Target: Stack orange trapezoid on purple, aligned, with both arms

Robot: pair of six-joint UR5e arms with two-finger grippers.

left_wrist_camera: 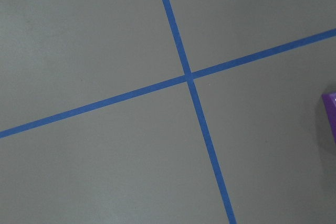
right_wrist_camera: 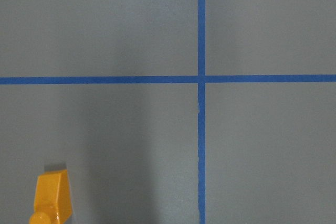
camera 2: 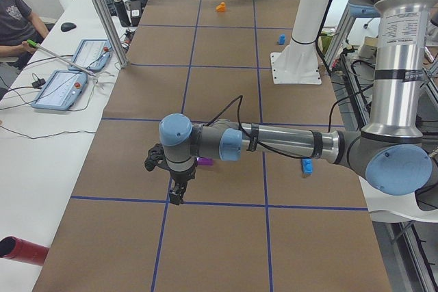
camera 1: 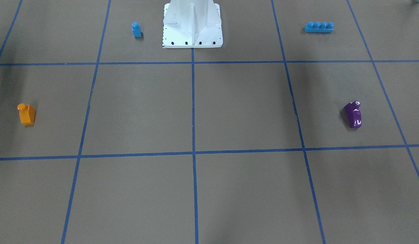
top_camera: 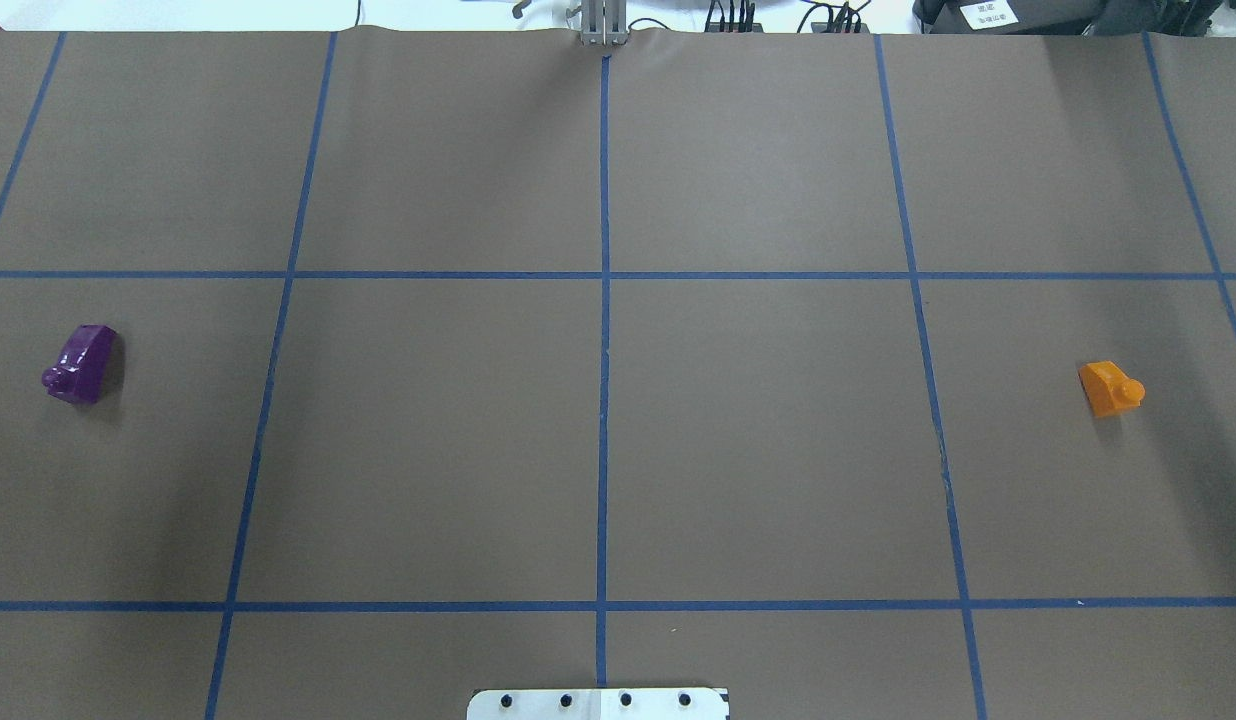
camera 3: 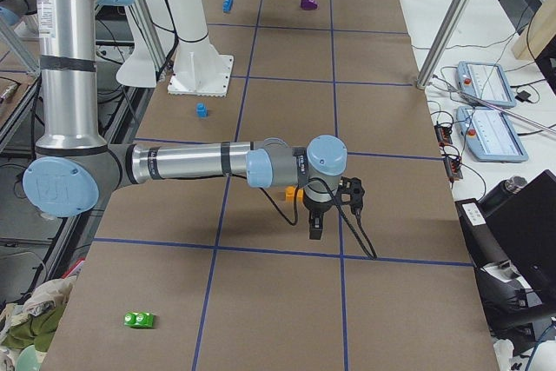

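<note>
My right gripper [camera 3: 314, 228] hangs near the small glossy orange plastic trapezoid [top_camera: 1110, 388] by the brown table's [top_camera: 758, 450] right edge. My left gripper [camera 2: 176, 195] hangs near the glossy purple plastic wedge [top_camera: 81, 363] by its left edge. Fingers spread or pressed together: I cannot tell.

Soft, even overhead light fills my desk [top_camera: 758, 450], all sharp, with white glare on the purple [camera 1: 353, 115] and a faint shadow beside it.

In the front view a small blue block [camera 1: 136, 29] sits upper left, a 4-stud blue brick [camera 1: 319, 27] upper right. The right-side view shows a green block [camera 3: 139, 320] lower left.
</note>
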